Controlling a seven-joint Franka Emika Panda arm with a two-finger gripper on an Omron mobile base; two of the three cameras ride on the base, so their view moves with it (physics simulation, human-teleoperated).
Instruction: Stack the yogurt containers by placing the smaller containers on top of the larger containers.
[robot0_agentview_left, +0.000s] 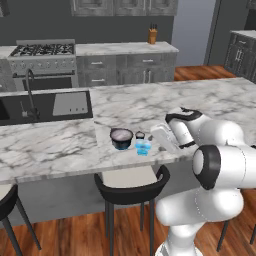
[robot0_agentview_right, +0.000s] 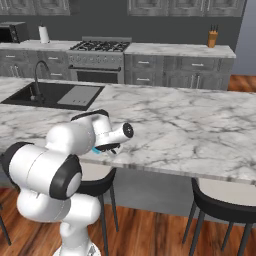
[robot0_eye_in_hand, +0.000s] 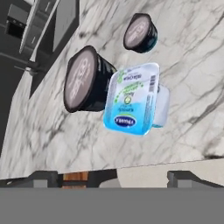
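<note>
Gripper (robot0_eye_in_hand: 112, 177) open beside light-blue cup (robot0_eye_in_hand: 131, 99), dark tub (robot0_eye_in_hand: 86, 79).

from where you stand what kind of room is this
A home kitchen, rendered. A gas stove sits among grey cabinets, a black sink with a faucet is set in the marble island, and bar stools tuck under it.
</note>
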